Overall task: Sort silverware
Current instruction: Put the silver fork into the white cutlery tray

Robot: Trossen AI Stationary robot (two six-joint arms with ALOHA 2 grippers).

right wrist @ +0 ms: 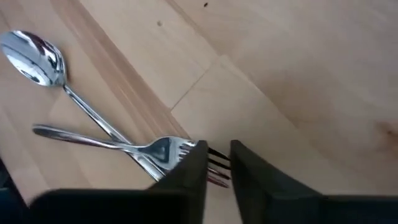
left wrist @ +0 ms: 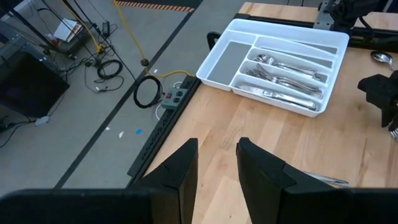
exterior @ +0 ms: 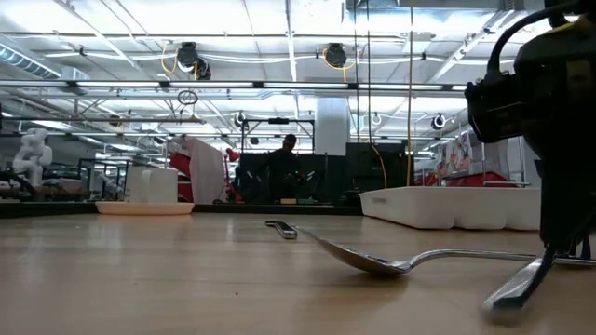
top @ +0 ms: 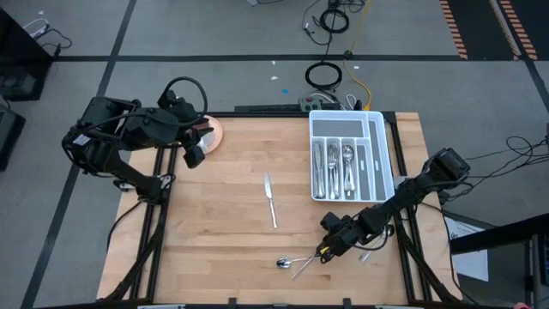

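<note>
Caught mid-pickup: right gripper (right wrist: 217, 163) down at the table's near edge, fingers narrowly parted astride the tines of a fork (right wrist: 158, 149) lying crossed over a spoon (right wrist: 37, 59). Probably needed next: closing, lifting, carrying to the white tray (top: 384, 146). Left gripper (left wrist: 216, 163) parked open at the far left.

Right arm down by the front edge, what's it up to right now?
The right gripper is low over a fork that lies crossed over a spoon near the table's front edge, its jaws either side of the tines, narrowly apart. A knife lies mid-table. The white tray already holds some silverware. The left gripper waits, open, at the back left.
</note>
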